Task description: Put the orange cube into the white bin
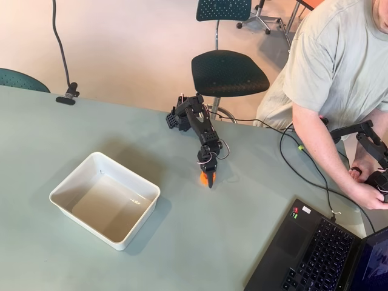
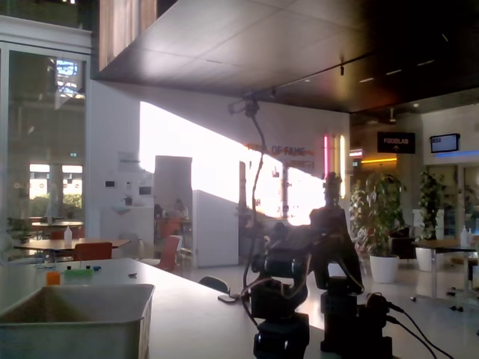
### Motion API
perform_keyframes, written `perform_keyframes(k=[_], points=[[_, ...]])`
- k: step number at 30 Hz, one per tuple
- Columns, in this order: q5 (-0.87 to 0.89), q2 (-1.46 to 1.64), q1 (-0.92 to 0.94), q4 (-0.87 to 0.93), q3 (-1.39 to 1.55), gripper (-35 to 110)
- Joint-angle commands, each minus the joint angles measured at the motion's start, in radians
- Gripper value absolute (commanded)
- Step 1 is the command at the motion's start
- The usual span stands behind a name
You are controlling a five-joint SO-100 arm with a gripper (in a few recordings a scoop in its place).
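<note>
In the overhead view the black arm reaches from its base (image 1: 180,116) toward the table's middle. Its gripper (image 1: 208,180) points down, open at the orange cube (image 1: 204,177), which shows as a small bright patch at the fingertips, just above or on the table. The white bin (image 1: 104,200) lies to the left of the gripper, about a bin's width away, with nothing in it. In the fixed view the white bin (image 2: 75,321) fills the lower left. The arm (image 2: 281,299) is a dark backlit silhouette to its right, and its fingers cannot be made out there.
An open laptop (image 1: 315,257) sits at the front right, with black cables (image 1: 303,163) running across the table beside it. A person (image 1: 339,66) sits at the right edge. A clamp (image 1: 68,96) grips the far table edge, and a black chair (image 1: 229,73) stands behind the arm.
</note>
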Motion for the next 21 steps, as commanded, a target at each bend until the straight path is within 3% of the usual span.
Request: perform_keyframes(k=[1, 9, 21], points=[[0.006, 0.041, -0.008, -0.005, -0.037, 62], [0.0, 0.043, -0.008, -0.003, -0.038, 61], [-0.003, 0.044, -0.009, -0.005, -0.038, 37]])
